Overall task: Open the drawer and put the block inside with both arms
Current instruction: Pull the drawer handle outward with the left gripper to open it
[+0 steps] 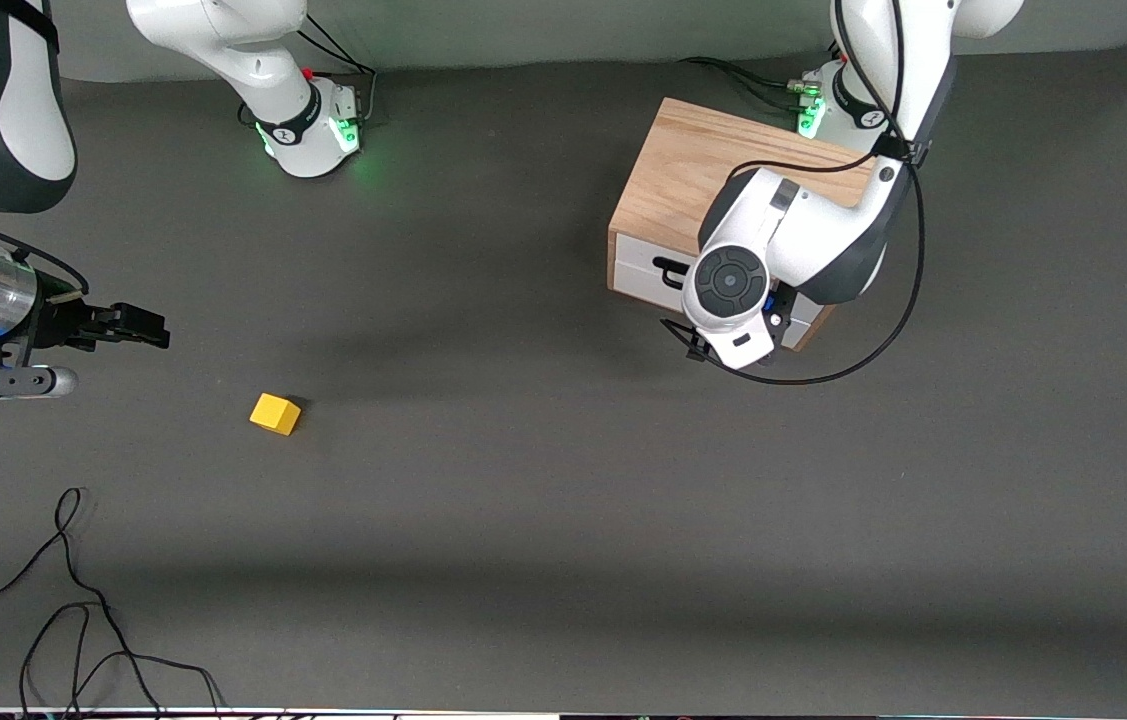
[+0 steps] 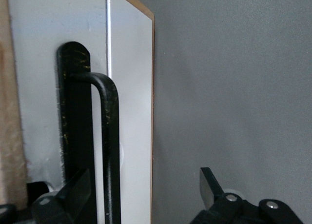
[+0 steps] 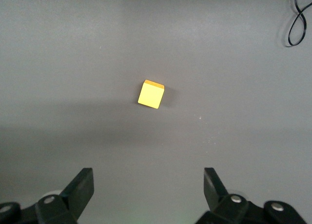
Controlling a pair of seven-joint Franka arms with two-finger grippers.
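Observation:
The light wooden cabinet (image 1: 698, 170) stands toward the left arm's end of the table. Its white drawer front (image 1: 638, 262) looks closed. In the front view my left arm's wrist (image 1: 731, 285) covers most of the drawer front and hides the gripper. In the left wrist view my left gripper (image 2: 144, 190) is open, and the black wire handle (image 2: 109, 136) stands between its fingers, close to one finger (image 2: 73, 190). The small yellow block (image 1: 275, 413) lies on the table toward the right arm's end. My right gripper (image 1: 161, 333) is open and empty above the table; the block (image 3: 151, 94) lies ahead of my right gripper (image 3: 148, 187).
Loose black cables (image 1: 73, 600) lie on the grey table near the front camera at the right arm's end; a loop of cable (image 3: 297, 19) also shows in the right wrist view. The grey tabletop (image 1: 543, 480) spreads between block and cabinet.

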